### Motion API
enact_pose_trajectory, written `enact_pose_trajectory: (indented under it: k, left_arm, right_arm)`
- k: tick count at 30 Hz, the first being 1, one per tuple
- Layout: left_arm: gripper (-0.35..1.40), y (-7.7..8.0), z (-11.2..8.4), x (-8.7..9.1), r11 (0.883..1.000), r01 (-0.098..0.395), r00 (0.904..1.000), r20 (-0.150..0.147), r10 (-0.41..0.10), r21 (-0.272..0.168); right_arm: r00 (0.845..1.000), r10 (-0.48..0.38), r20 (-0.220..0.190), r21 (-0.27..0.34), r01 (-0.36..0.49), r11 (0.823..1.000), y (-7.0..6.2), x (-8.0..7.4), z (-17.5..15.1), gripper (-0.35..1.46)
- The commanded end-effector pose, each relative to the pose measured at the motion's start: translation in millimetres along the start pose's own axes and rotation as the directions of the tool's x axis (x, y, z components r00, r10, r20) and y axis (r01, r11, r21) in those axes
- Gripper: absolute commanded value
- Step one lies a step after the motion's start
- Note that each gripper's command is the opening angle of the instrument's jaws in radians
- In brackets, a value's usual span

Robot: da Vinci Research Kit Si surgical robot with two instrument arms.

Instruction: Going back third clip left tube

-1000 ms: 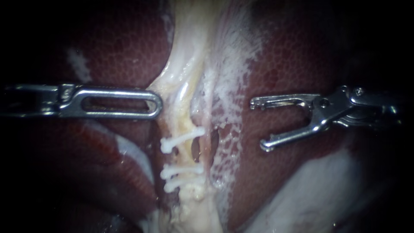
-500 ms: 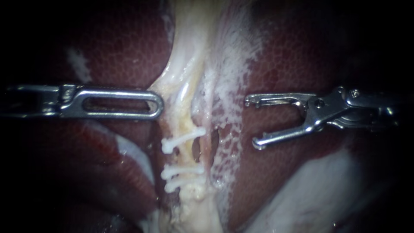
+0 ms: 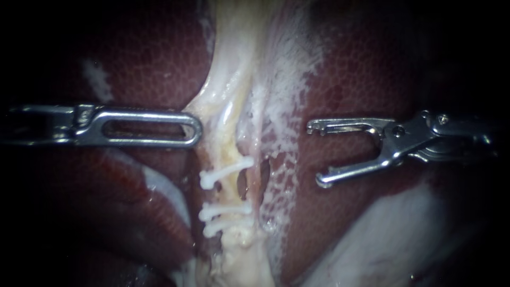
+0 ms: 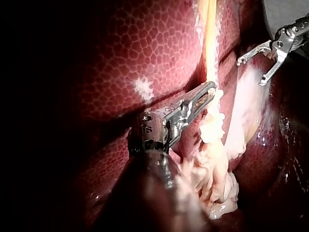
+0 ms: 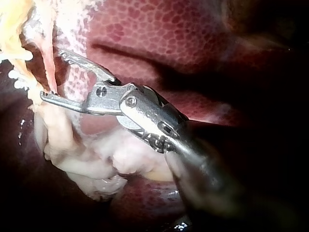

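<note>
Three white clips point(image 3: 226, 171) point(image 3: 223, 210) point(image 3: 217, 226) sit across the pale yellow left tube point(image 3: 229, 146), one apart and two close together lower down. My left instrument point(image 3: 192, 127) has slotted jaws lying together, with their tip pinching the pale tissue at the tube's left edge; the left wrist view shows these jaws point(image 4: 203, 96) against that strand. My right instrument point(image 3: 317, 154) stands to the right of the tubes over the liver, its jaws wide open and empty. In the right wrist view the right instrument point(image 5: 53, 75) is just short of the clips point(image 5: 19, 79).
Dark red mottled liver point(image 3: 372, 69) lies on both sides. A thinner pinkish tube point(image 3: 259, 175) runs just right of the clipped one, with frayed white tissue point(image 3: 284, 106) beside it. A pale lumpy mass point(image 5: 96, 164) lies under my right instrument.
My right instrument drifted left towards the tubes, then back right by a small amount, its jaws staying open. The left instrument and the clips have not moved.
</note>
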Motion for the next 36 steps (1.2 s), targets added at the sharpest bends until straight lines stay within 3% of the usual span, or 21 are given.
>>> enact_pose_trajectory:
  k: [1,11,21,36]
  left_arm:
    - [-0.35,0.2,0.2,0.2,1.000,-0.001,1.0000,0.000,0.001,0.000]
    - [-0.35,2.8,3.3,1.9,1.000,-0.021,0.9998,0.000,0.021,-0.015]
    - [-0.35,3.2,5.0,2.5,1.000,-0.018,0.9998,-0.008,0.018,-0.017]
    - [-0.35,3.2,5.1,2.5,1.000,-0.019,0.9998,-0.008,0.019,-0.017]
  right_arm:
    - [1.000,0.000,0.000,0.000,0.000,1.000,-0.1,0.0,0.0,0.60]
    - [1.000,0.000,0.000,0.000,0.000,1.000,-0.2,0.0,0.1,0.60]
    - [1.000,0.000,0.001,0.000,0.000,1.000,-0.4,0.0,0.0,0.60]
    - [1.000,0.000,0.002,0.001,0.000,1.000,-0.4,0.0,-0.1,0.60]
